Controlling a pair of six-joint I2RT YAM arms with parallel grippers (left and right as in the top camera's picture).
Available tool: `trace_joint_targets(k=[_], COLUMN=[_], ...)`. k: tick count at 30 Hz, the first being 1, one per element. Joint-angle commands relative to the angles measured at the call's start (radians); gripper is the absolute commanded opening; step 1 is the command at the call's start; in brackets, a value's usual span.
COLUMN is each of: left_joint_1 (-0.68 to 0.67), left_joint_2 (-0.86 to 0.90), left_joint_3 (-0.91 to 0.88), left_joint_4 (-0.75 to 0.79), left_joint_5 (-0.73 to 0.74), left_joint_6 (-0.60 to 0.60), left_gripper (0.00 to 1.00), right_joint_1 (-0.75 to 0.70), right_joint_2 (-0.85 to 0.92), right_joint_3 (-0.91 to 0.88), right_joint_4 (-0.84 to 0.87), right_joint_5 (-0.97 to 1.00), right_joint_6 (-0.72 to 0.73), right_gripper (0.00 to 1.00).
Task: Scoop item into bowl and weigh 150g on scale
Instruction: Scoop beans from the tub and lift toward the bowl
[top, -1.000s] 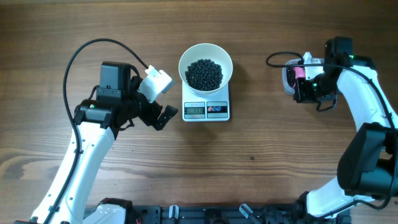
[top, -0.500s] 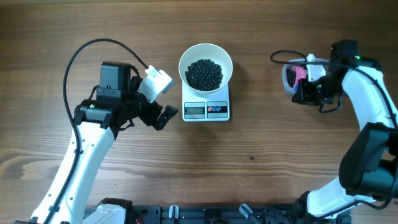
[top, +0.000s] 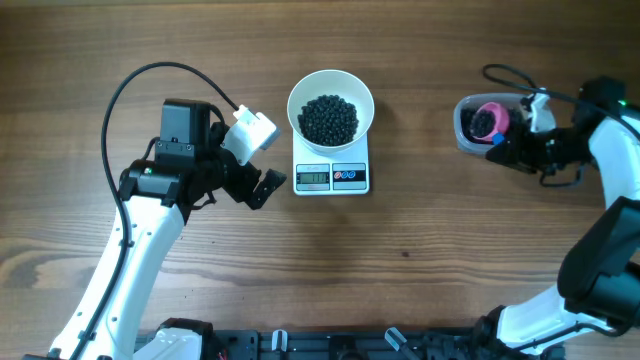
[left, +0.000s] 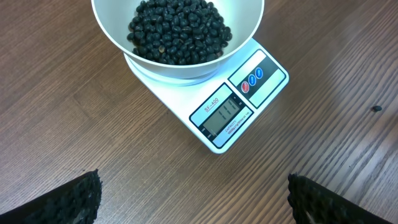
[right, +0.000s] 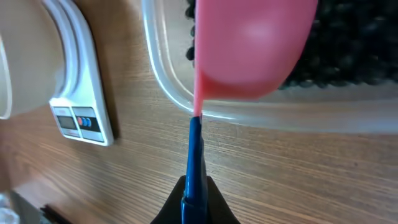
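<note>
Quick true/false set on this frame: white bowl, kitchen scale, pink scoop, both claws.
1. The round white bowl sits on the flat white kitchen scale. True.
2. The bowl is empty. False: it holds a heap of small black beans.
3. The right claw is shut on the blue handle of the pink plastic scoop. True.
4. The scoop hangs over the bowl. False: it is at the clear plastic container, away from the scale on the right arm's side.
5. The left claw is open, holds nothing and stands apart from the scale. True.
</note>
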Motion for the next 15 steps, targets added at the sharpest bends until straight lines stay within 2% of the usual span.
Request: trace_joint_targets(k=[1,8,15], left_joint_1=[0.005,0.005,0.005], left_joint_2=[-0.003,-0.003,-0.003], left_joint_3=[-0.006,-0.006,-0.006], left_joint_4=[0.003,0.003,0.003], left_joint_5=[-0.002,-0.002,-0.002], left_joint_6=[-0.01,-0.01,-0.01], left_gripper=[1.0,1.0,1.0], right_joint_1=[-0.058,-0.087,-0.078], right_joint_2=[0.019,0.019,0.018], right_joint_3=[-0.006,-0.006,0.003], right_joint_4=[-0.007,-0.017,-0.017], right_joint_5=[-0.088,-0.264,-0.425], right_joint_6=[-0.026,-0.106,-0.126], right_gripper=[0.04,0.04,0.04])
